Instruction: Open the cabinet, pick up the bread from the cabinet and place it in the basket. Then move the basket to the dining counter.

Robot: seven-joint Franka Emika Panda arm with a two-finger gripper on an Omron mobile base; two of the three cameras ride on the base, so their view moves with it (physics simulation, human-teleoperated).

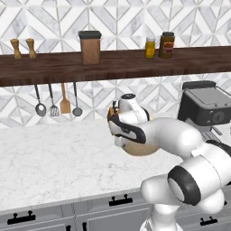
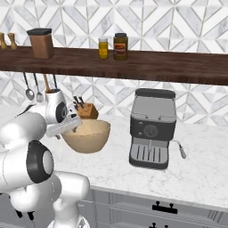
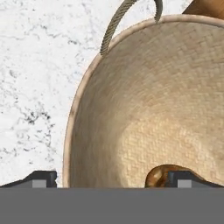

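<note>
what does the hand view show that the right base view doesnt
Hand view alone: the woven inside of the basket, the bread lying at its bottom, a rope handle at the rim, and the gripper with one fingertip outside the wall and the other inside, beside the bread.

Right base view alone: the coffee machine, the wooden shelf with its jars, and the hanging utensils.

Both: the basket on the marble counter and the knife block.

The small rounded tan-brown bread roll (image 3: 158, 176) lies inside the round woven tan basket (image 2: 89, 136); the wooden knife block (image 2: 87, 110) stands behind it; the grey coffee machine (image 2: 151, 129) to its right.
</note>
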